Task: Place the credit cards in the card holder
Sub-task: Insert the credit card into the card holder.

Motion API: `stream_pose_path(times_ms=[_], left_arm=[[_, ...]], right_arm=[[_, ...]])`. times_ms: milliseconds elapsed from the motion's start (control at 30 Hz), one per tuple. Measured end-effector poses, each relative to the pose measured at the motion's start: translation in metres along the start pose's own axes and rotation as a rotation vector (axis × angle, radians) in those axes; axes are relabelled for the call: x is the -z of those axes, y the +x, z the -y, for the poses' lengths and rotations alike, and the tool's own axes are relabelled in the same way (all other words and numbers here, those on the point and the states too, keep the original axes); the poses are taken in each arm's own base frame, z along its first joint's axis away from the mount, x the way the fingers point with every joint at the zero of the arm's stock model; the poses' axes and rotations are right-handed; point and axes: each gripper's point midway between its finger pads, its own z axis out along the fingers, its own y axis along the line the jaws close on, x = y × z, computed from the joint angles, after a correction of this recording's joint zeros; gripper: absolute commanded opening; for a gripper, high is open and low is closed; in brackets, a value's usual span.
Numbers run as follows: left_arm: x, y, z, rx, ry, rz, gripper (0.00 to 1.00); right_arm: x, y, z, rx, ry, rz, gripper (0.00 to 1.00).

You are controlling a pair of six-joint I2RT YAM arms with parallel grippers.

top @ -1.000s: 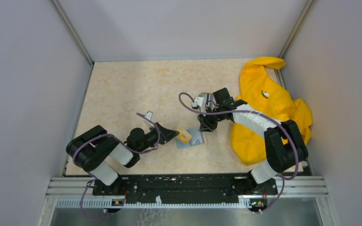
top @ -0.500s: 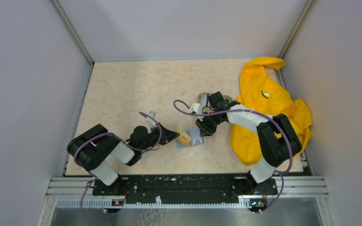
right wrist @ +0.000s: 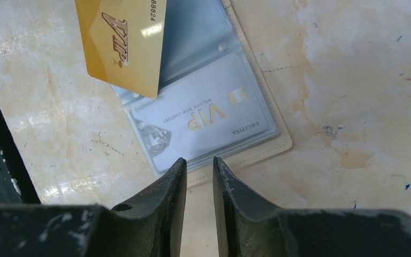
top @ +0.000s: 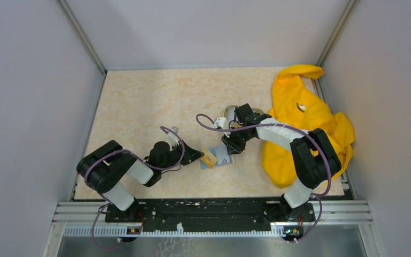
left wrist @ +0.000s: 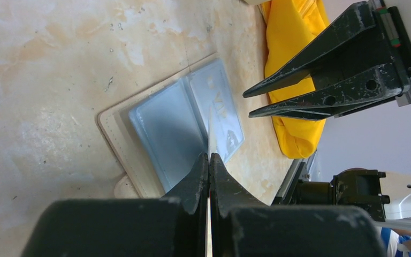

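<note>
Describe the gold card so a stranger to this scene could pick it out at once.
From the big yellow cloth on the right of the table, move left to the open card holder lying flat. The gold card hangs over its left side, pinched in the jaws of the left gripper. Unlike the silver card sleeved in the holder, it is gold and lifted.

Yellow cloth (top: 299,123) lies crumpled at 3 o'clock on the marbled beige table (top: 139,101) and reaches the 1 o'clock corner. Grey walls (top: 208,32) on three sides.
</note>
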Motion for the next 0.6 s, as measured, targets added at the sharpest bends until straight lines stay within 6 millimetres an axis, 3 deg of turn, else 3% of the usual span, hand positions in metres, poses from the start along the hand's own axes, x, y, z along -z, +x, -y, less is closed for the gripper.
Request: stream_pose_path(times_ms=[233, 600], left_arm=[[-0.003, 0.007, -0.009, 0.024, -0.014, -0.031, 0.0], [-0.017, 0.003, -0.012, 0.025, -0.065, -0.064, 0.0]], right_arm=[[0.0, 0.002, 0.0, -0.004, -0.001, -0.008, 0.24], [-0.001, 0.002, -0.001, -0.001, 0.0, -0.012, 0.24]])
